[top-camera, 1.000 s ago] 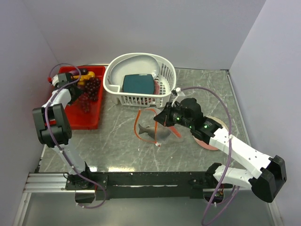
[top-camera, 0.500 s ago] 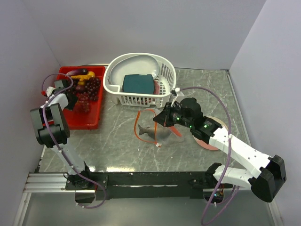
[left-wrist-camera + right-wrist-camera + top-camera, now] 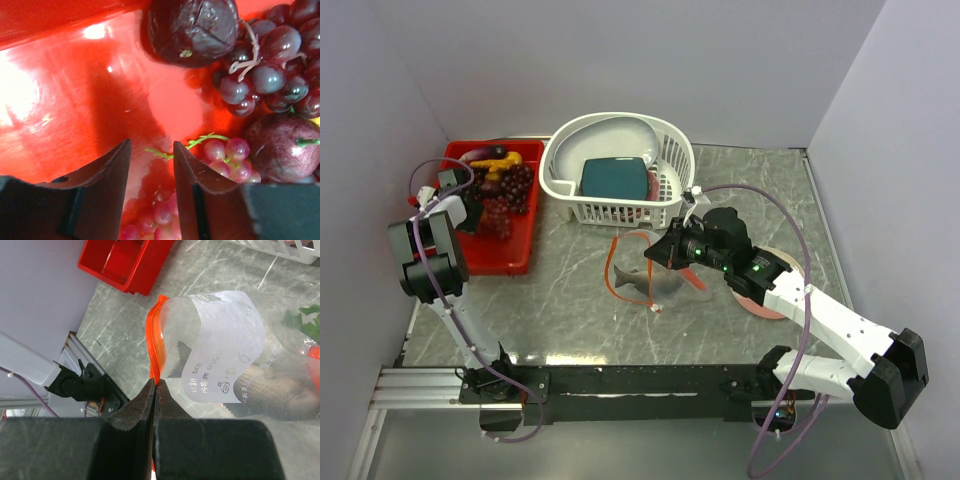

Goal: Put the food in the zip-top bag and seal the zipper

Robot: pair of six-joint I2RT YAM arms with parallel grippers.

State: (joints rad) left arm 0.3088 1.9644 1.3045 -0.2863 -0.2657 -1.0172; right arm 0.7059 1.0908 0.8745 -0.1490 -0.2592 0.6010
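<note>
Two jobs: right fingers (image 3: 135,410) pinch the zip-top bag (image 3: 225,355) open; left fingers (image 3: 107,170), narrow, straddle a grape bunch (image 3: 225,155), grip unclear.

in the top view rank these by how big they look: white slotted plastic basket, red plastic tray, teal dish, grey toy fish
1. white slotted plastic basket
2. red plastic tray
3. teal dish, lying in the basket
4. grey toy fish

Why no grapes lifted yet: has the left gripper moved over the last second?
Yes. The left gripper slid along the red tray toward its near end.
</note>
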